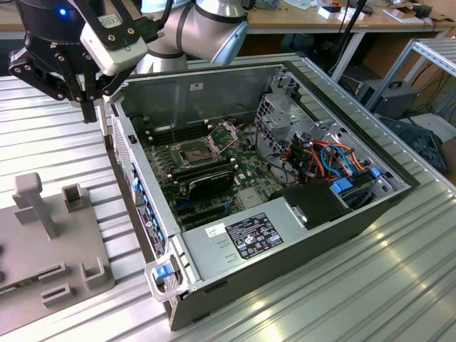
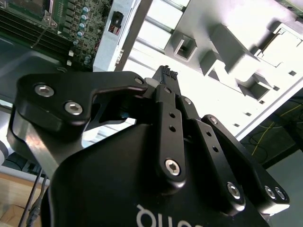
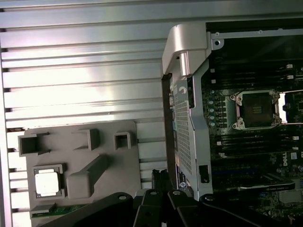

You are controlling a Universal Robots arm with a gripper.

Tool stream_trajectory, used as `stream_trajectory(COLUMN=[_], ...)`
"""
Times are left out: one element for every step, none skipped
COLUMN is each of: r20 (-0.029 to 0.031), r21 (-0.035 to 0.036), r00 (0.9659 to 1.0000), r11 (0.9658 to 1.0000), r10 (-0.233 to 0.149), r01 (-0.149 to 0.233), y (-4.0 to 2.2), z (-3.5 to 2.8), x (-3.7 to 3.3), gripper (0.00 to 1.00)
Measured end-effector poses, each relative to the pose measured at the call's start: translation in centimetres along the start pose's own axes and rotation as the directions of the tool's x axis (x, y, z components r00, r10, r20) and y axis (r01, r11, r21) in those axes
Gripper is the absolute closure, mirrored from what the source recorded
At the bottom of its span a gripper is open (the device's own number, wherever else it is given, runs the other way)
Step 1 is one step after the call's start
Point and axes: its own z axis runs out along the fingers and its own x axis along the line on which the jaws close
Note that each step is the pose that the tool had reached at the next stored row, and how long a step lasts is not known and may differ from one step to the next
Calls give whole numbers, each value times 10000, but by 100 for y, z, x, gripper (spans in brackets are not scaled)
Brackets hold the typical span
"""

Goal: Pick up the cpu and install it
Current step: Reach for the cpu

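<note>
Black two-finger gripper (image 1: 89, 112) on the robot arm (image 1: 206, 25) hung w/ its tips pinched together (image 2: 166, 72) & nothing betw. them, above the ribbed aluminium table (image 1: 57, 146), just beside the outer wall of the open grey PC case (image 1: 199, 92). The cpu (image 3: 47, 183), a small silvery square chip, lay in a square recess of the flat grey fixture tray (image 3: 120, 163), apart from the gripper. On the green motherboard (image 1: 249, 174) the dark square socket (image 3: 257, 109) stood open & empty, frame raised. Judged: pickup not yet made, install all left to do.
</note>
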Motion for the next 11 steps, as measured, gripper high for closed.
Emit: stream_trajectory(r20=[0, 0, 0, 0, 0, 0, 1, 0, 0, 0, 0], r21=[0, 0, 0, 0, -1, 0, 0, 0, 0, 1, 0], r00=[10000, 10000, 10000, 10000, 10000, 10000, 10000, 10000, 10000, 10000, 10000], r11=[10000, 10000, 10000, 10000, 10000, 10000, 10000, 10000, 10000, 10000, 10000], r10=[0, 0, 0, 0, 0, 0, 0, 1, 1, 1, 1], r01=[0, 0, 0, 0, 0, 0, 0, -1, -1, -1, -1], y=[0, 0, 0, 0, 0, 0, -1, -1, -1, -1, -2], z=[0, 0, 0, 0, 0, 0, 0, 0, -1, -1, -1], x=[1, 2, 3, 4, 4, 6, 8, 13, 16, 20, 25], gripper=[89, 89, 89, 89, 89, 89, 89, 89, 89, 89, 89])
